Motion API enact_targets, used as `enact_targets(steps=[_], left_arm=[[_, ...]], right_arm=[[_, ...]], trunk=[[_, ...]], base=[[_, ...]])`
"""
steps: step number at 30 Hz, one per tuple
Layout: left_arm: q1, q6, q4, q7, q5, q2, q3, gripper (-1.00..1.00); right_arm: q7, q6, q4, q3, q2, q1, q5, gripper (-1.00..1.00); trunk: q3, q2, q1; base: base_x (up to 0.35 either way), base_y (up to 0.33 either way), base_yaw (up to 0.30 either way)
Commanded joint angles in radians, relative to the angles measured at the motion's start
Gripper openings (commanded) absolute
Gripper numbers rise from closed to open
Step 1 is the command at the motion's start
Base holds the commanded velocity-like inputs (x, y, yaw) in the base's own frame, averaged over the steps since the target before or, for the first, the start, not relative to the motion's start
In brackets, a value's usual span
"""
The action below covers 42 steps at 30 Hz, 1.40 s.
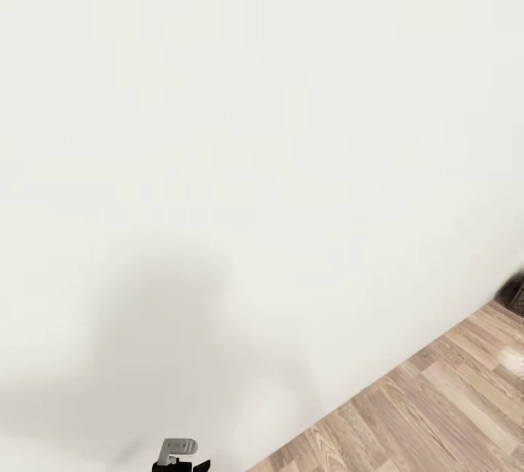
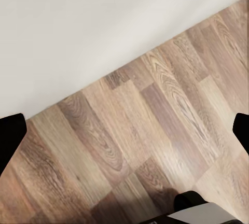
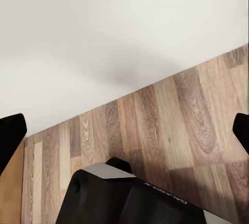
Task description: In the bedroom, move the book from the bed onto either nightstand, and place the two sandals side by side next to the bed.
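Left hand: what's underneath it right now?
Under the left hand, whose fingers are spread wide, lies bare wood-plank floor running up to the white wall. A dark part of the robot's base covers a small patch of floor.

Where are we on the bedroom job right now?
Nothing looks done from here. The head view faces a white wall and wood-plank floor. Both wrist views show bare floor between spread fingertips, nothing gripped. Left: finding the book, nightstand and both sandals.
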Motion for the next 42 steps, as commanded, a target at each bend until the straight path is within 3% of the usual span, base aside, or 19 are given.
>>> enact_targets(steps=[1, 42], left_arm=[[-0.001, -0.004, 0.001, -0.003, 0.009, 0.000, -0.009, 1.00], [-0.001, -0.004, 0.001, -0.003, 0.009, 0.000, -0.009, 1.00]], right_arm=[[-0.001, -0.006, 0.004, -0.008, -0.001, -0.002, 0.009, 1.00], [0.001, -0.006, 0.004, -0.008, -0.002, -0.002, 0.009, 1.00]], trunk=[[-0.001, -0.001, 0.001], [-0.001, -0.001, 0.001]], base=[[0.182, 0.000, -0.222], [0.019, 0.000, -0.221]])
